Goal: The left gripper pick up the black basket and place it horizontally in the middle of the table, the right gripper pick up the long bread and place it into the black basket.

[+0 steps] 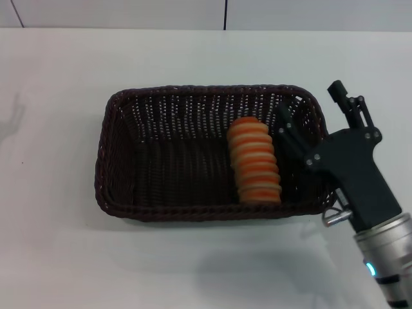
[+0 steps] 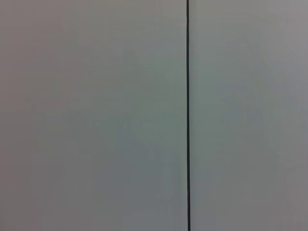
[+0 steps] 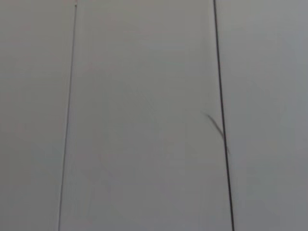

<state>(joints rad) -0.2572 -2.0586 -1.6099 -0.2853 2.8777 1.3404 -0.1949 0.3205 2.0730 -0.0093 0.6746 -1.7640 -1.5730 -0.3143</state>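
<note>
The black basket [image 1: 106,161] lies lengthwise across the middle of the white table [image 1: 58,71] in the head view. The long bread [image 1: 255,161] lies inside it, toward its right end, pointing front to back. My right gripper [image 1: 308,98] is open and empty at the basket's right end. One finger [image 1: 290,132] reaches over the basket just right of the bread, and the other finger [image 1: 347,103] is outside the right rim. The left gripper is out of view. Both wrist views show only a pale panelled surface.
A pale wall with a dark vertical seam [image 1: 226,14] runs along the table's far edge. The left wrist view shows one dark seam [image 2: 187,115]; the right wrist view shows two seams [image 3: 221,115].
</note>
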